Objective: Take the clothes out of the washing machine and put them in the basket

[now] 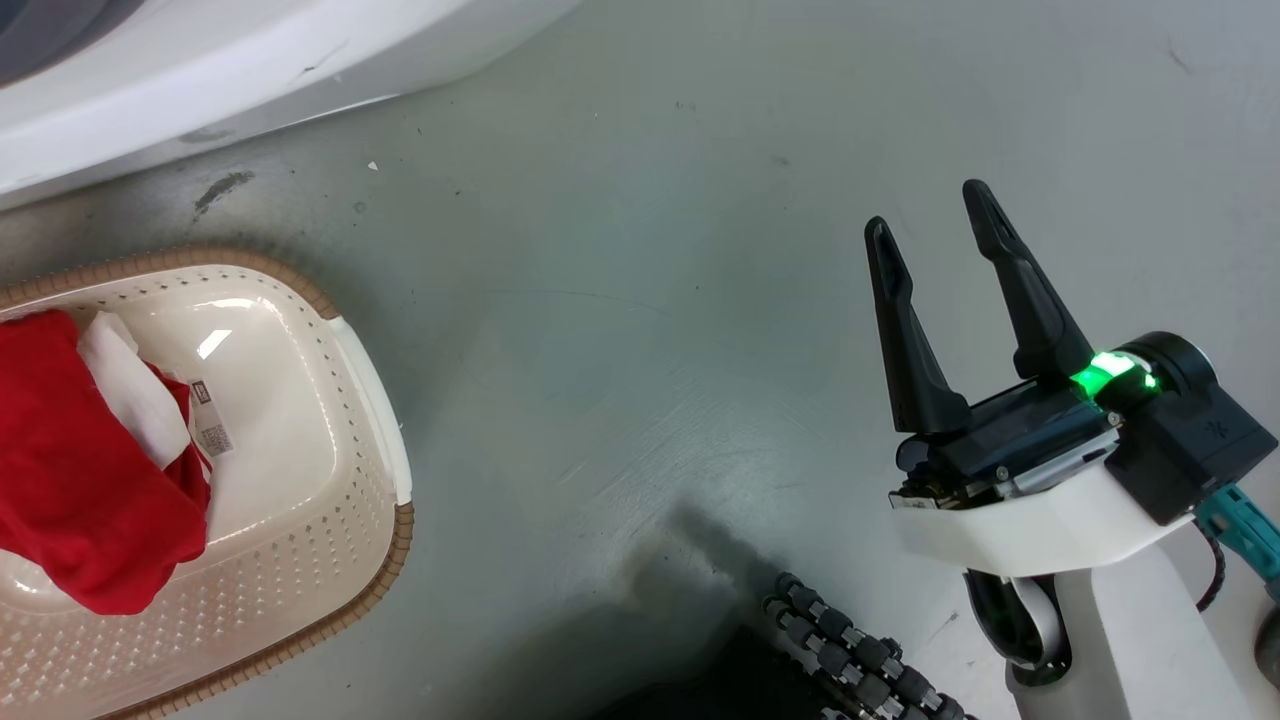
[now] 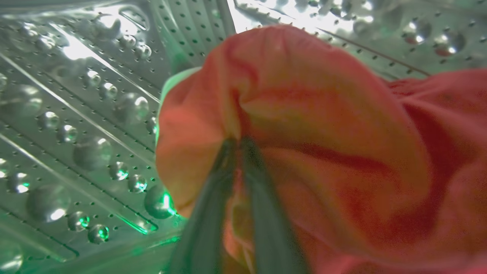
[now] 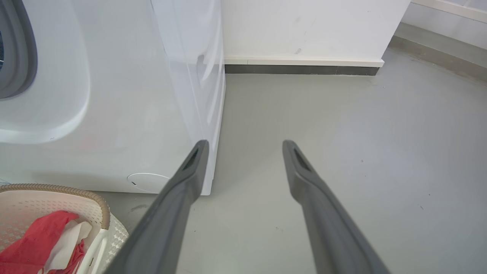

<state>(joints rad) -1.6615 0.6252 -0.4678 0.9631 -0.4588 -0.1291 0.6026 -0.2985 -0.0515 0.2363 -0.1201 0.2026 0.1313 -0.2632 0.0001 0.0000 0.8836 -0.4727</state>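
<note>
Your left tool point(image 2: 236, 145) is deep inside the perforated steel drum point(image 2: 76, 114) of the large white front-loading washing machine point(image 3: 114, 99). Its two dark fingers point(image 2: 213, 198) are pinched together on a fold of the bright red soft fabric garment point(image 2: 312, 114). That raised ridge of cloth is a good place to bite: the fabric bunches around the tips and drapes away along the drum wall.

Expect it to handle light and limp, with no stiffness at all, so it will hang and trail below the grip. I'd judge the loose end could catch on the grey rubber ring point(image 3: 23, 57) on the way out. A thin pinch on soft cloth may slip, so lift smoothly. You can't tell from here whether it's damp.

Now the small cream-white perforated plastic basket with the brown woven-look rim point(image 1: 372, 400), sitting on the grey floor point(image 1: 650, 300) near the machine. One red garment with white trim point(image 1: 70, 470) lies heaped at one end of it, with a small printed label point(image 1: 212, 428) beside it. The other half is bare, so there's plenty of room for the second piece.

Your right tool point(image 1: 927, 208) hovers over the floor, fingers spread apart, holding nothing.
</note>
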